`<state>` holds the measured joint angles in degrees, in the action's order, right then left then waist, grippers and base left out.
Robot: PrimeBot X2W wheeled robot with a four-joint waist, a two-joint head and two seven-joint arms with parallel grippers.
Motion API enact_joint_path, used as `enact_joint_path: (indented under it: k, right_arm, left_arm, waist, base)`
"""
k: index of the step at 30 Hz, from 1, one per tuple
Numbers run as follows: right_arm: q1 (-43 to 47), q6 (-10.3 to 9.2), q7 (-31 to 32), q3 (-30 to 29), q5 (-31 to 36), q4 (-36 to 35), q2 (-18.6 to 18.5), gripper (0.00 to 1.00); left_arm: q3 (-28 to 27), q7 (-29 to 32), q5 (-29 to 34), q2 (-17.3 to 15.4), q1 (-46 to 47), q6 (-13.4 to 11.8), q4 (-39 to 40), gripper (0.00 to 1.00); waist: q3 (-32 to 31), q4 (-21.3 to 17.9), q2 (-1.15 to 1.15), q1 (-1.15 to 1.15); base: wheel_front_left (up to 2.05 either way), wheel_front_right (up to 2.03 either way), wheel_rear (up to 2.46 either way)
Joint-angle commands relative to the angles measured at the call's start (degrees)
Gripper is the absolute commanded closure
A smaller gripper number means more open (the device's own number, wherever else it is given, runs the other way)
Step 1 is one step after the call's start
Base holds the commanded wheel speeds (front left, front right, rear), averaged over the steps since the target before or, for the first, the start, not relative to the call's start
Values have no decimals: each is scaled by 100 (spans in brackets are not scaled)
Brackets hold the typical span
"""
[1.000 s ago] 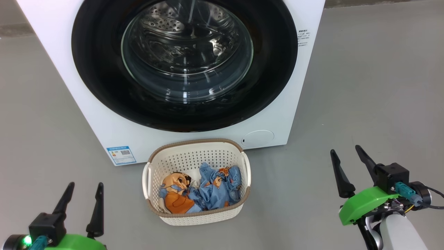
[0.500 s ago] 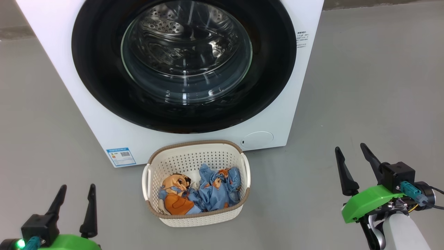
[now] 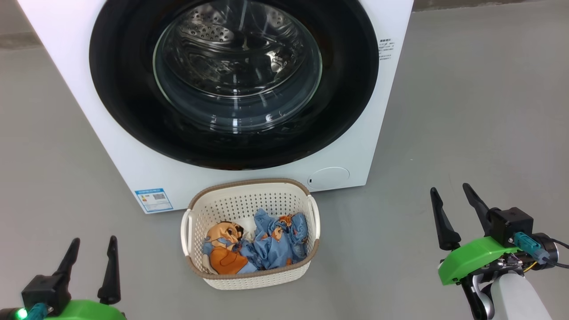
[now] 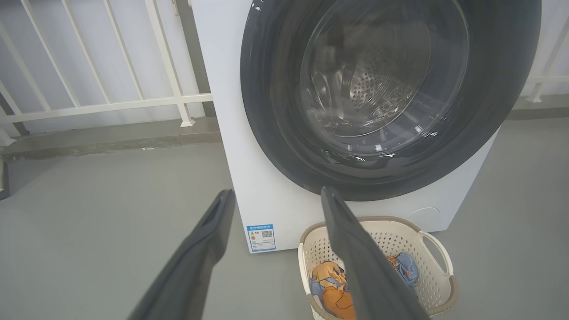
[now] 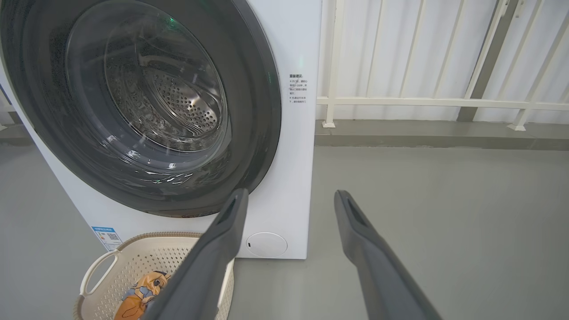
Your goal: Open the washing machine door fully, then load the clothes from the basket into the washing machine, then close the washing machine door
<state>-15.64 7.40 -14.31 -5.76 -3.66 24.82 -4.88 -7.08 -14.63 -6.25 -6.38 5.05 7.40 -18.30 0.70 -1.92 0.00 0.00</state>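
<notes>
Opening comes first: the washing machine door [image 3: 346, 89] stands shut ahead, between my left pincer [image 3: 94, 240] and right pincer [image 3: 449, 189], both spread wide and empty. The basket [image 3: 249, 183] of clothes [image 3: 266, 244] sits between them. Next, I'd hook the door's rim.

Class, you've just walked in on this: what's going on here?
A robot faces the washing machine, whose door is shut. The basket sits on the floor before it, with the clothes inside. The left gripper and right gripper hang open and empty, touching nothing. Nothing is loaded yet.
</notes>
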Motion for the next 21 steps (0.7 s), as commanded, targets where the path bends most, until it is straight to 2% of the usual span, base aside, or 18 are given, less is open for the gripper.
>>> enact_joint_path:
  k: [1,11,21]
  right_arm:
    - [-148,9,-69,127,6,-163,18,0]
    - [-161,9,-69,109,-32,-217,23,0]
    - [-159,9,-69,113,-31,-254,37,0]
  left_arm:
    - [-209,-37,65,-130,273,3,100,0]
    - [-98,-37,49,-209,330,7,106,0]
    - [-42,-37,-28,-245,372,8,73,0]
  waist:
    - [9,2,0,0]
    - [90,19,0,0]
    - [143,42,0,0]
  base:
    - [0,0,0]
    - [21,21,-43]
    - [96,96,-193]
